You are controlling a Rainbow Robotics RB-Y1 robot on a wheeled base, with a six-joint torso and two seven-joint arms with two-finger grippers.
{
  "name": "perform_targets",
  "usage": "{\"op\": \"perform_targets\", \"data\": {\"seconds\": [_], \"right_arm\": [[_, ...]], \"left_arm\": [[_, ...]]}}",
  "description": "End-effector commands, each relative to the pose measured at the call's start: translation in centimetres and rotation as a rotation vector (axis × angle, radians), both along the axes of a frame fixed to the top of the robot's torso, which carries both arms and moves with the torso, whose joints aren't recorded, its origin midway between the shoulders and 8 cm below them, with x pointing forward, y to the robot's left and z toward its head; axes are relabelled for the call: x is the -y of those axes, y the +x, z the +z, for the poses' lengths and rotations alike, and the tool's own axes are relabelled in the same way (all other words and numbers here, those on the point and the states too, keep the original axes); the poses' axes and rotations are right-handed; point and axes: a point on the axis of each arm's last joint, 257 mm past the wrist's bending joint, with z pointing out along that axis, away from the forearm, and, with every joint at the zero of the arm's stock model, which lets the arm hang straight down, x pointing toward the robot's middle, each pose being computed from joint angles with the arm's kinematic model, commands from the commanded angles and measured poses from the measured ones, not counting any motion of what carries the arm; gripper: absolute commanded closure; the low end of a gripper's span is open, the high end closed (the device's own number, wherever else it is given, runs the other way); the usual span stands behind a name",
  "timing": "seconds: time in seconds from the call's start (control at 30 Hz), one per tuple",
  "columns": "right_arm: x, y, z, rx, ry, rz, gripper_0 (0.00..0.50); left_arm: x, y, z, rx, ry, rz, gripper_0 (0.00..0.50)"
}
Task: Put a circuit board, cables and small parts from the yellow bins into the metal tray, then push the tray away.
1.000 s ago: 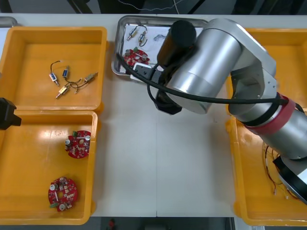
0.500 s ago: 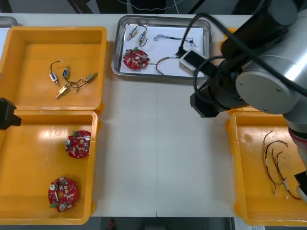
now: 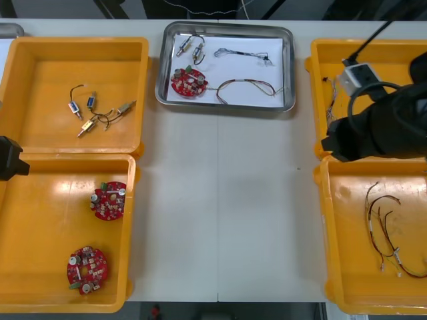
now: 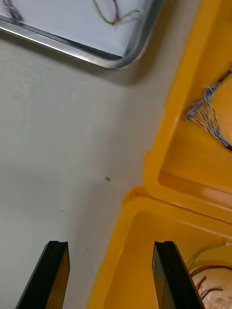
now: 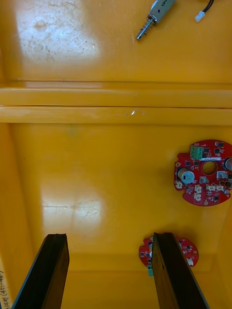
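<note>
Metal tray: at the far edge of the table, between the yellow bins; white inside.
Tray contents: one circuit board, a red and yellow cable, a thin dark cable, small metal parts.
Right claw: wide open, holding nothing; one finger over the table, the other over the near right bin's rim.
Left claw: wide open, empty, over the near left bin beside two spare boards.
</note>
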Motion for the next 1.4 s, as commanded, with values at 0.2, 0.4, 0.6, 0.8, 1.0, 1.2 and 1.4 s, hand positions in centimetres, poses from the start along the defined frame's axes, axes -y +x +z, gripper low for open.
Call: {"op": "perform_targets", "data": {"seconds": [0.2, 0.4, 0.6, 0.8, 1.0, 1.2, 1.4], "right_arm": [[9.0, -3.0, 0.6, 0.001, 0.059, -0.233, 0.000], [12.9, -4.9, -0.4, -0.023, 0.055, -0.330, 0.000], [14.5, -6.2, -1.2, -0.045, 0.055, -0.359, 0.000], [14.7, -6.8, -1.9, -0.067, 0.052, -0.364, 0.000], [14.7, -7.2, -2.3, -0.084, 0.044, -0.356, 0.000], [14.9, -7.4, -2.5, -0.092, 0.033, -0.356, 0.000], [14.9, -7.4, -2.5, -0.092, 0.033, -0.356, 0.000]], "left_arm": [[-1.6, -0.4, 1.5, 0.018, 0.081, -0.050, 0.000], [-1.6, -0.4, 1.5, 0.018, 0.081, -0.050, 0.000], [-1.6, -0.4, 1.5, 0.018, 0.081, -0.050, 0.000], [-1.6, -0.4, 1.5, 0.018, 0.081, -0.050, 0.000], [-1.6, -0.4, 1.5, 0.018, 0.081, -0.050, 0.000], [-1.6, -0.4, 1.5, 0.018, 0.081, -0.050, 0.000], [-1.6, -0.4, 1.5, 0.018, 0.081, -0.050, 0.000]]}}
